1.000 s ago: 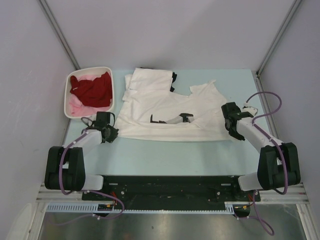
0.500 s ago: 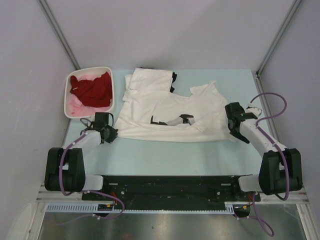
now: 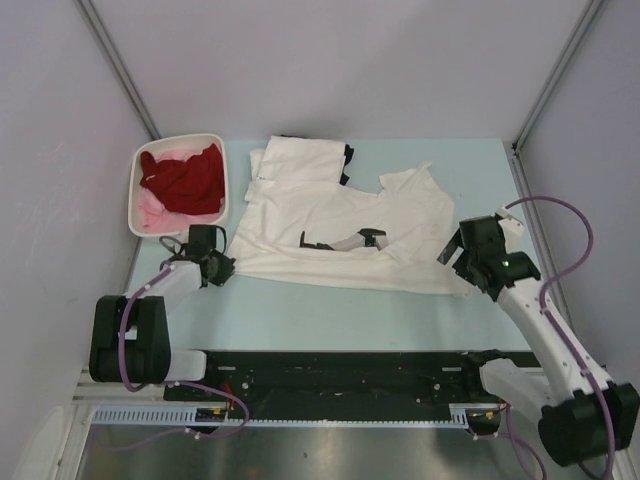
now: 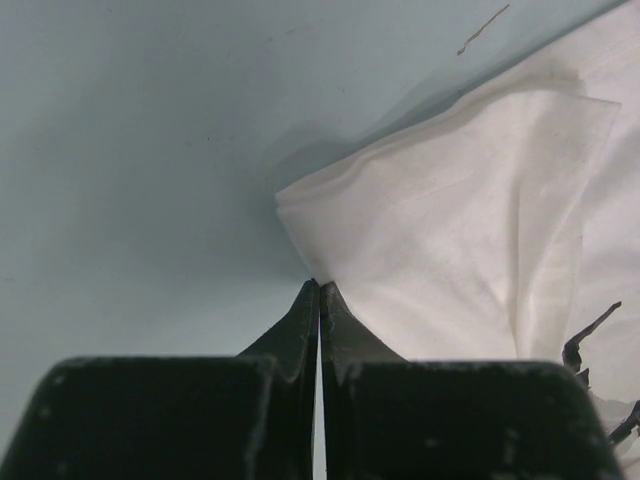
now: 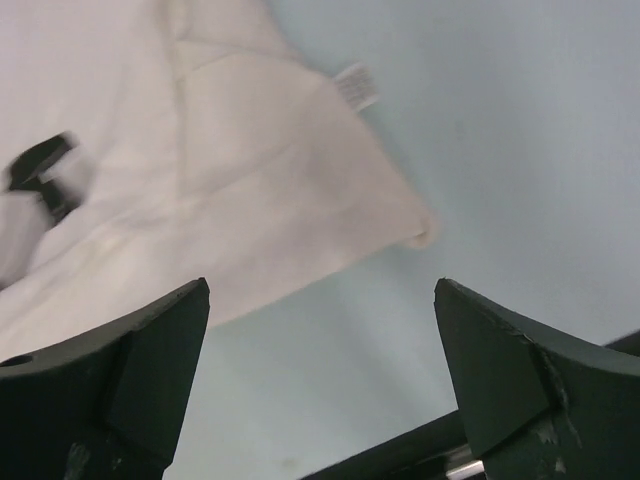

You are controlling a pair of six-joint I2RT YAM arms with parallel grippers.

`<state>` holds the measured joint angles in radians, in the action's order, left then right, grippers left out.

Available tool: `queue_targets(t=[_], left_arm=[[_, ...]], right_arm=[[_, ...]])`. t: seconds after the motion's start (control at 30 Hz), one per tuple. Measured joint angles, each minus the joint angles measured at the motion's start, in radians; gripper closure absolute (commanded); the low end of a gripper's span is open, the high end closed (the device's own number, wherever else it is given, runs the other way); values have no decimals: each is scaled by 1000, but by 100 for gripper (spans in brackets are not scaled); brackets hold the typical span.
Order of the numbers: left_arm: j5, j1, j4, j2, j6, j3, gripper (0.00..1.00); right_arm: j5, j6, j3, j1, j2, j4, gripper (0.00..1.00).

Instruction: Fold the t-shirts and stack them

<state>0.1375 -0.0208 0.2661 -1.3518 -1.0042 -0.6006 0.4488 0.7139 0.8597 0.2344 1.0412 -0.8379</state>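
Note:
A cream-white t-shirt (image 3: 340, 215) with a small dark print lies spread flat in the middle of the table. My left gripper (image 3: 224, 268) is shut on its near-left corner; in the left wrist view the cloth (image 4: 460, 230) runs into the closed fingertips (image 4: 319, 286). My right gripper (image 3: 455, 258) is open and empty, raised over the shirt's near-right corner (image 5: 418, 228), with the shirt (image 5: 200, 170) ahead of the jaws. A folded white shirt (image 3: 295, 160) lies at the back on a black one (image 3: 347, 155). Dark red (image 3: 185, 178) and pink (image 3: 150, 210) shirts fill the basin.
The white rounded rectangular basin (image 3: 133, 190) stands at the back left, just beyond my left gripper. Grey walls close in the table on the left, back and right. Bare blue tabletop (image 3: 330, 310) runs along the near edge, with a black base rail (image 3: 340, 365) below it.
My right gripper has lifted and drawn back towards the near right, open, leaving the shirt's near-right corner pulled out a little. The left gripper has stayed put on its corner.

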Motion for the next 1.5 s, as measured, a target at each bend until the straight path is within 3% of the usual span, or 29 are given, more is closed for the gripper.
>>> queue_targets(t=[0.2, 0.53, 0.97, 1.17, 1.5], left_arm=[[-4, 0, -8, 0, 3, 2, 100], [-14, 2, -21, -2, 11, 12, 100], [-15, 2, -35, -20, 19, 12, 100], [-14, 2, -41, -23, 19, 12, 100], [-14, 2, -53, -31, 20, 10, 100]], right_arm=[[-198, 94, -94, 86, -257, 63, 0], [-259, 268, -430, 52, -373, 108, 8], [-254, 279, -490, -150, -230, 316, 34], [-301, 281, -502, -209, -159, 423, 33], [-380, 309, -502, -214, -163, 462, 37]])
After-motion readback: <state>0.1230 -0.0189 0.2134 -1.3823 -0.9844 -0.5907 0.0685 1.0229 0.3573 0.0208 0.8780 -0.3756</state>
